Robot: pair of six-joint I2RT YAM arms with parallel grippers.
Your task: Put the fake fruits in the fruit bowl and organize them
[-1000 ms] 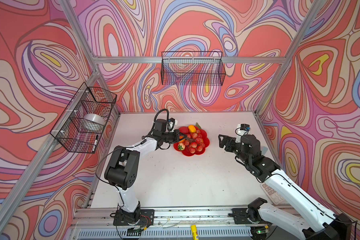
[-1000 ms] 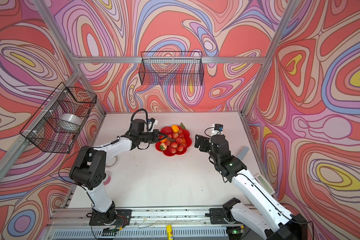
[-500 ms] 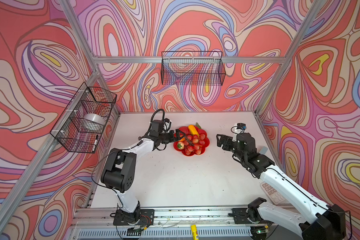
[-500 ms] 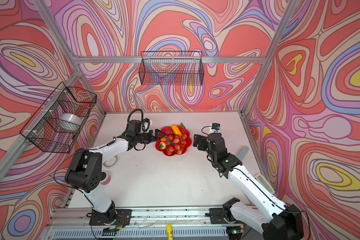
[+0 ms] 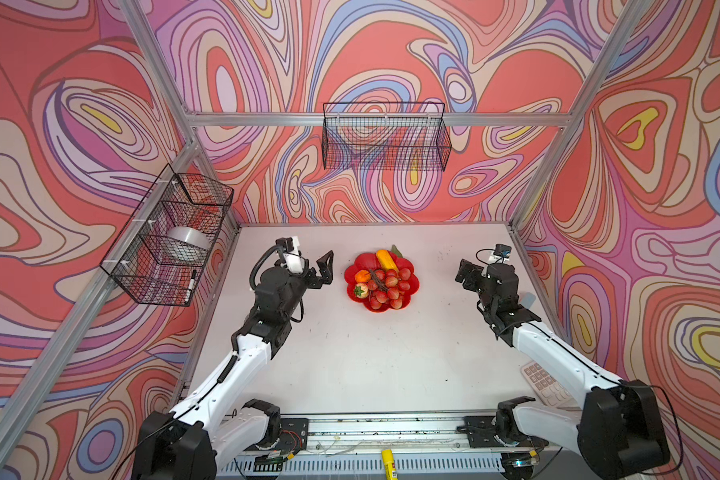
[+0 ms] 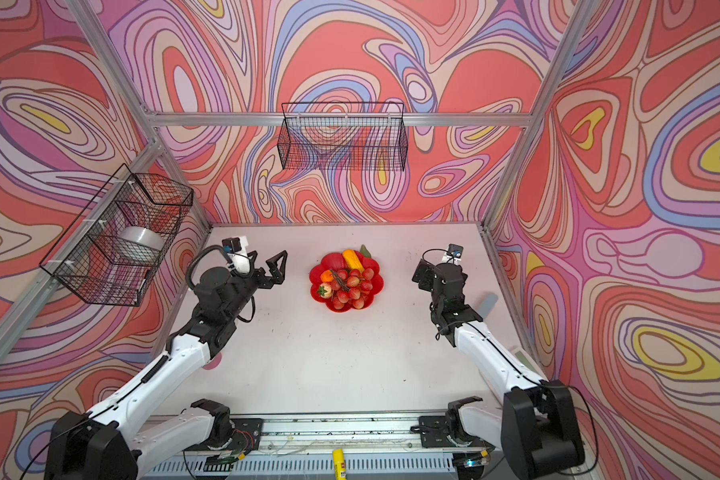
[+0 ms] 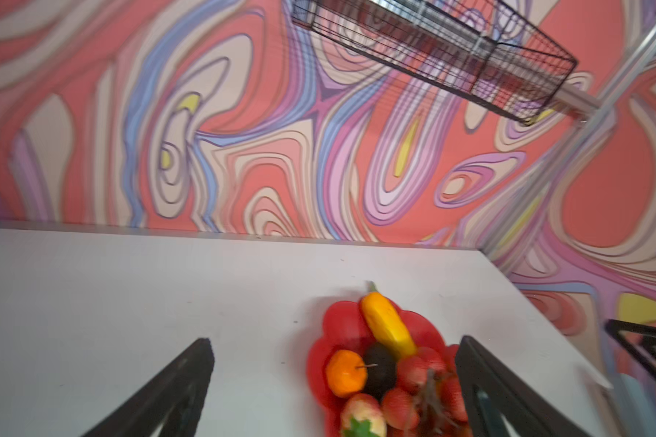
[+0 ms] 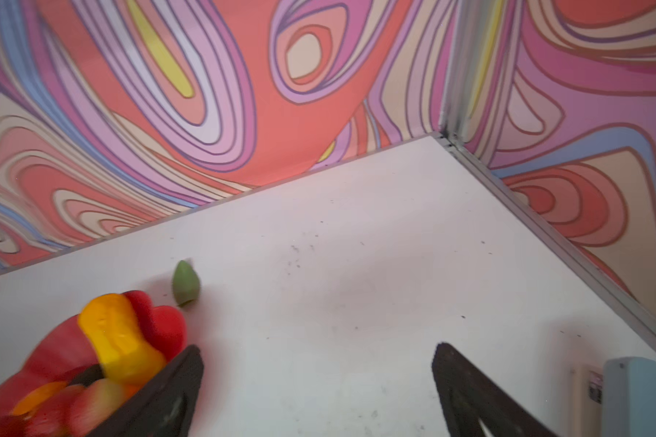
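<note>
Left gripper [image 5: 324,269] withdrawn from fruit bowl [image 5: 413,286]; both jaws spread, empty.

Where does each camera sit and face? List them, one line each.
Top views: high in front, looking down on table, both arms, left end effector, right end effector, fruit bowl.
Left wrist: on left arm, facing back wall; its open fingers frame the bowl.
Right wrist: on right arm, facing table's far corner; open fingers show.
Shared: both wrist views show the yellow fruit.
</note>
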